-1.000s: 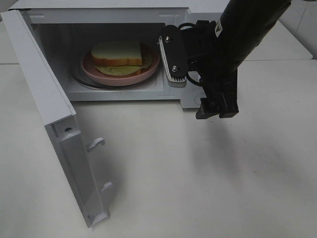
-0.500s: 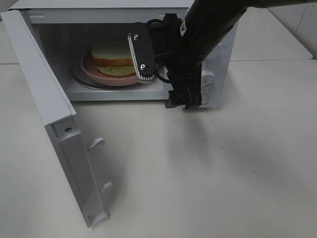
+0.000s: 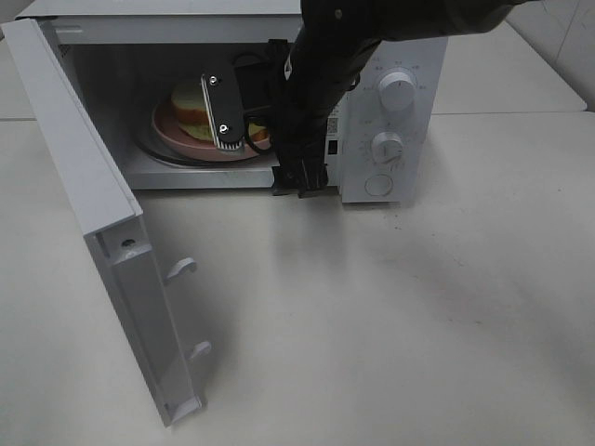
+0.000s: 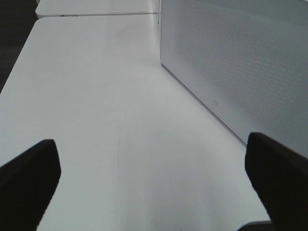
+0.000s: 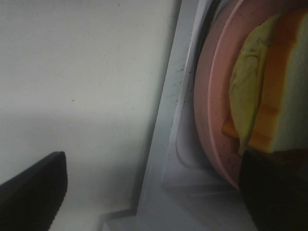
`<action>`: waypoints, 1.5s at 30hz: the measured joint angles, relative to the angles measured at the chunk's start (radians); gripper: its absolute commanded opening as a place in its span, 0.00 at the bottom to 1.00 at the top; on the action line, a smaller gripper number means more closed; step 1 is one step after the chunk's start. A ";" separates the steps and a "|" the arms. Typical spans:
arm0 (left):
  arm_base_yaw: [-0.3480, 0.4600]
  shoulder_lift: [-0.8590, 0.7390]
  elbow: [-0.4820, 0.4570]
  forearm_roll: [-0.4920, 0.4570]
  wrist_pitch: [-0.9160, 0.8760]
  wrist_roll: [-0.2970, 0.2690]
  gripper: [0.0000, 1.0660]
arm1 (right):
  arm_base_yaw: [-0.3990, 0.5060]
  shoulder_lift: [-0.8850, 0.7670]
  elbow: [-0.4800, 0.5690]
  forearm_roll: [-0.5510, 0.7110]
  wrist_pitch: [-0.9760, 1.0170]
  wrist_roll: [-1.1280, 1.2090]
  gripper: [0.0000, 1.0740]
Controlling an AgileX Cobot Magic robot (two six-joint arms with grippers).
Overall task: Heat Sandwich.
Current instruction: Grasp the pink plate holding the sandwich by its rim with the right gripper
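Note:
The sandwich (image 3: 190, 100), white bread with yellow-green filling, lies on a round pink plate (image 3: 172, 136) inside the open microwave (image 3: 186, 28). My right gripper (image 3: 263, 150) hangs open at the mouth of the cavity, just in front of the plate's right half. Its upper finger (image 3: 226, 119) covers part of the sandwich. The right wrist view shows the plate's rim (image 5: 211, 96) and the sandwich (image 5: 274, 82) close ahead of the open right gripper (image 5: 154, 192), with nothing between the fingers. My left gripper (image 4: 154, 185) is open over bare table, outside the exterior view.
The microwave door (image 3: 84, 177) stands swung out to the left, with latch hooks on its inner edge. The control panel with knobs (image 3: 398, 90) is on the microwave's right. In the left wrist view, a perforated microwave wall (image 4: 240, 62) stands beside the left gripper. White table (image 3: 390, 325) lies in front.
My right arm has swung left across the microwave's front, from before the control panel to the cavity opening. The knobs now show, and the gripper covers part of the sandwich.

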 measured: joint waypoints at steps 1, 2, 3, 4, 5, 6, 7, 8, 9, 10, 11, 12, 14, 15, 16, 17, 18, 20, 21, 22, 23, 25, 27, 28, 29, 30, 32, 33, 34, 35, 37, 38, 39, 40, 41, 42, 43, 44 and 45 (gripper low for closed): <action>0.000 0.000 0.000 0.000 0.000 0.000 0.95 | 0.000 0.017 -0.018 0.000 0.000 0.000 0.85; 0.000 0.000 0.000 0.000 0.000 0.000 0.95 | 0.000 0.049 -0.052 0.000 0.000 0.000 0.85; 0.000 0.000 0.000 0.000 0.000 0.000 0.95 | 0.000 0.049 -0.052 0.000 0.000 0.000 0.85; 0.000 0.000 0.000 0.000 0.000 0.000 0.95 | 0.000 0.066 -0.072 0.000 0.000 0.000 0.85; 0.000 0.000 0.000 0.000 0.000 0.000 0.95 | 0.000 0.083 -0.088 0.000 0.001 0.000 0.85; 0.000 0.000 0.000 0.000 0.000 0.000 0.95 | 0.000 0.100 -0.108 0.000 0.002 0.000 0.84; 0.000 0.000 0.000 0.000 0.000 0.000 0.95 | 0.000 0.100 -0.108 0.000 0.002 0.000 0.84; 0.000 0.000 0.000 0.000 0.000 0.000 0.95 | 0.000 0.128 -0.147 0.000 0.006 0.000 0.83; 0.000 0.000 0.000 0.000 0.000 0.000 0.95 | 0.000 0.145 -0.166 0.000 0.006 0.000 0.83; 0.000 0.000 0.000 0.000 0.000 0.000 0.95 | 0.000 0.155 -0.183 0.000 0.008 0.000 0.83; 0.000 0.000 0.000 0.000 0.000 0.000 0.95 | 0.000 0.189 -0.227 0.000 0.022 0.000 0.82; 0.000 0.000 0.000 0.000 0.000 0.000 0.95 | 0.000 0.189 -0.227 0.000 0.022 0.000 0.82; 0.000 0.000 0.000 0.000 0.000 0.000 0.95 | 0.000 0.225 -0.269 0.000 0.041 0.002 0.82; 0.000 0.000 0.000 0.000 0.000 0.000 0.95 | 0.000 0.256 -0.321 0.000 0.062 0.011 0.81; 0.000 0.000 0.000 0.000 0.000 0.000 0.95 | 0.000 0.256 -0.321 0.000 0.062 0.011 0.81; 0.000 0.000 0.000 0.000 0.000 0.000 0.95 | 0.000 0.272 -0.345 0.000 0.070 0.022 0.81; 0.000 0.000 0.000 0.000 0.000 0.000 0.95 | 0.000 0.284 -0.364 0.000 0.076 0.029 0.81; 0.000 0.000 0.000 0.000 0.000 0.000 0.95 | 0.000 0.325 -0.424 0.001 0.087 0.047 0.80; 0.000 0.000 0.000 0.000 0.000 0.000 0.95 | 0.000 0.325 -0.424 0.001 0.087 0.047 0.80; 0.000 0.000 0.000 0.000 0.000 0.000 0.95 | 0.000 0.338 -0.442 0.002 0.091 0.049 0.80; 0.000 0.000 0.000 0.000 0.000 0.000 0.95 | 0.000 0.350 -0.454 0.002 0.095 0.051 0.80; 0.000 0.000 0.000 0.000 0.000 0.000 0.95 | 0.000 0.377 -0.483 0.002 0.106 0.053 0.79; 0.000 0.000 0.000 0.000 0.000 0.000 0.95 | 0.000 0.384 -0.489 0.005 0.106 0.053 0.79; 0.000 0.000 0.000 0.000 0.000 0.000 0.95 | 0.000 0.394 -0.495 0.010 0.107 0.053 0.78; 0.000 0.000 0.000 0.000 0.000 0.000 0.95 | 0.000 0.398 -0.497 0.015 0.107 0.053 0.78; 0.000 0.000 0.000 0.000 0.000 0.000 0.95 | 0.000 0.398 -0.497 0.015 0.107 0.053 0.78; 0.000 0.000 0.000 0.000 0.000 0.000 0.95 | 0.000 0.403 -0.498 0.022 0.108 0.053 0.77; 0.000 0.000 0.000 0.000 0.000 0.000 0.95 | 0.000 0.405 -0.498 0.022 0.109 0.053 0.77; 0.000 0.000 0.000 0.000 0.000 0.000 0.95 | 0.000 0.405 -0.498 0.022 0.109 0.053 0.77; 0.000 0.000 0.000 0.000 0.000 0.000 0.95 | 0.000 0.405 -0.498 0.022 0.109 0.053 0.77; 0.000 0.000 0.000 0.000 0.000 0.000 0.95 | 0.000 0.407 -0.498 0.026 0.109 0.053 0.74; 0.000 0.000 0.000 0.000 0.000 0.000 0.95 | 0.000 0.407 -0.498 0.030 0.109 0.054 0.72; 0.000 0.000 0.000 0.000 0.000 0.000 0.95 | 0.000 0.407 -0.498 0.030 0.109 0.054 0.72; 0.000 0.000 0.000 0.000 0.000 0.000 0.95 | 0.000 0.408 -0.498 0.034 0.109 0.054 0.68; 0.000 0.000 0.000 0.000 0.000 0.000 0.95 | 0.000 0.408 -0.498 0.042 0.113 0.056 0.60; 0.000 0.000 0.000 0.000 0.000 0.000 0.95 | 0.000 0.408 -0.498 0.045 0.114 0.056 0.54; 0.000 0.000 0.000 0.000 0.000 0.000 0.95 | 0.000 0.408 -0.498 0.045 0.118 0.056 0.49; 0.000 0.000 0.000 0.000 0.000 0.000 0.95 | 0.000 0.408 -0.498 0.045 0.118 0.056 0.49; 0.000 0.000 0.000 0.000 0.000 0.000 0.95 | 0.000 0.408 -0.498 0.045 0.123 0.056 0.41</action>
